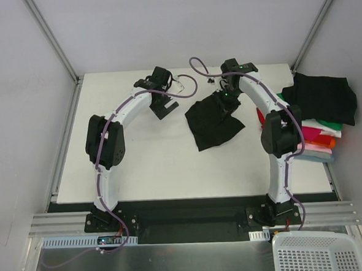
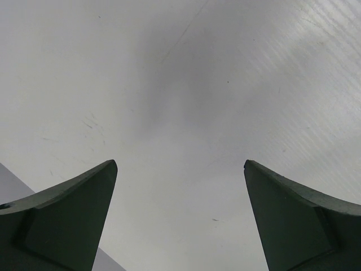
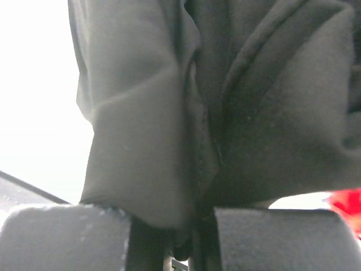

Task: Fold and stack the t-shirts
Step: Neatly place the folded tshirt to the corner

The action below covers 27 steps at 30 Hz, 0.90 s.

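A black t-shirt (image 1: 212,122) hangs bunched near the table's back middle, lifted by its upper edge. My right gripper (image 1: 227,103) is shut on that edge; in the right wrist view dark cloth (image 3: 214,107) fills the frame and is pinched between the pads (image 3: 271,237). At the right edge sits a stack of folded t-shirts (image 1: 319,140) in green, white, pink, red, orange and blue-grey, with a black one (image 1: 323,97) on top. My left gripper (image 1: 164,107) hovers open to the left of the hanging shirt; its fingers (image 2: 67,220) show only bare table between them.
The white table (image 1: 158,167) is fenced by grey walls and metal posts. A white perforated basket (image 1: 320,254) sits below the table's near right corner. Cables loop over both arms near the back edge.
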Available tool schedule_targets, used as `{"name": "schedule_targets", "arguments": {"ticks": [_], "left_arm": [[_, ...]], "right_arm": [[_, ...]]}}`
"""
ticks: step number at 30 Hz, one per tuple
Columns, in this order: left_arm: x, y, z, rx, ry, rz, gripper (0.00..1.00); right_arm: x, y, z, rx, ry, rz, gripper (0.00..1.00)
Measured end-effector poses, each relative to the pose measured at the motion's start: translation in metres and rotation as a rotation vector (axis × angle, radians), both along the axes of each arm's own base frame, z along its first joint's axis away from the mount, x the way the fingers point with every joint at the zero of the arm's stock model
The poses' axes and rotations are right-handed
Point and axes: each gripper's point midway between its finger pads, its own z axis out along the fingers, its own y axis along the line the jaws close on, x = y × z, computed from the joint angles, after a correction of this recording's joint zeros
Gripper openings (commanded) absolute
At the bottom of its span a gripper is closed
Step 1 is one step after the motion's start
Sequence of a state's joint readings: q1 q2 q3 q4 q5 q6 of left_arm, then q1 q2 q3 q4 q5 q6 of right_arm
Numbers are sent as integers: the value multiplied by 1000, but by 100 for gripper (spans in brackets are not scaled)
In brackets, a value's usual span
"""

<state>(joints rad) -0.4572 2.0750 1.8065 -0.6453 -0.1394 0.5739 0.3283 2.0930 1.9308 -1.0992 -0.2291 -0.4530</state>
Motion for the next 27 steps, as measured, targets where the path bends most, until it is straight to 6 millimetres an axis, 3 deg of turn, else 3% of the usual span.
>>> {"name": "schedule_targets", "arguments": {"ticks": [11, 17, 27], "left_arm": [[-19, -6, -28, 19, 54, -14, 95], [-27, -13, -36, 19, 67, -21, 95], [-39, -21, -51, 15, 86, -28, 95]], "right_arm": [[30, -70, 35, -103, -90, -118, 1], [21, -99, 58, -149, -114, -153, 1], [4, -139, 118, -172, -234, -224, 1]]}}
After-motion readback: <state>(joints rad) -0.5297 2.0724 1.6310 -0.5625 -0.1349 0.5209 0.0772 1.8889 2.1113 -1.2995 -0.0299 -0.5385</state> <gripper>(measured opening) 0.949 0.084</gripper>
